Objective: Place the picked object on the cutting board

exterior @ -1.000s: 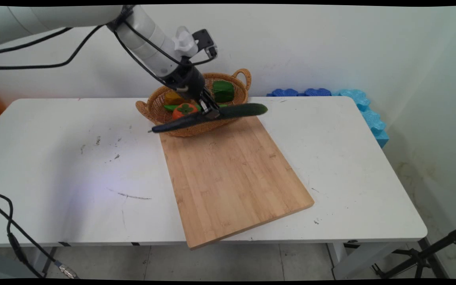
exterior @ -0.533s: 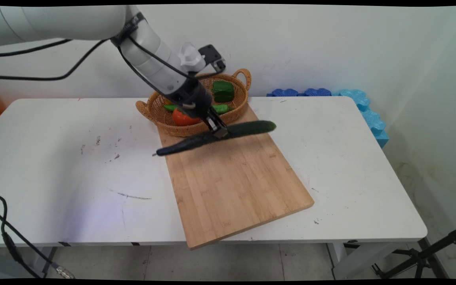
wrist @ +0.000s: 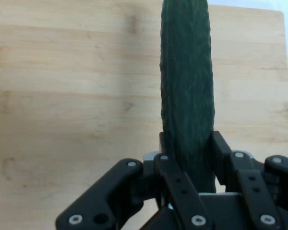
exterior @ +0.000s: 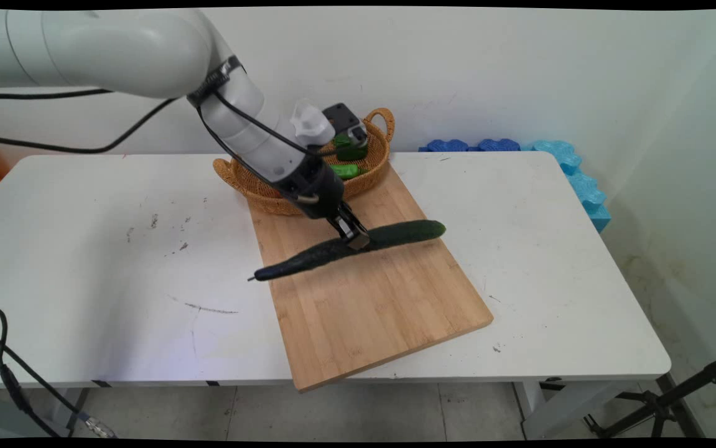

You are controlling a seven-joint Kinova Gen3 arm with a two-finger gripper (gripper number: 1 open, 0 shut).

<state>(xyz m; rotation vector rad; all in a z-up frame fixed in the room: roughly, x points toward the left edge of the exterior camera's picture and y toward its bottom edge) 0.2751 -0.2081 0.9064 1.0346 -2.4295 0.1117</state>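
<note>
Two black fingers of the gripper (exterior: pixel 358 239) are closed on the middle of a long dark cucumber (exterior: pixel 348 249), held level just above the wooden cutting board (exterior: pixel 370 292). Behind it on the bench (exterior: pixel 115 249) a wicker basket (exterior: pixel 373 169) holds green peppers (exterior: pixel 348 170). Blue foam blocks (exterior: pixel 572 168) sit at the far right.

Thick white rounded links are making up the arm (exterior: pixel 146 50), thin black cables (exterior: pixel 239 118) are running along it under a dark strap, a small dark camera box is sitting near the wrist, and the black gripper (exterior: pixel 358 239) linkage is showing silver screws.
</note>
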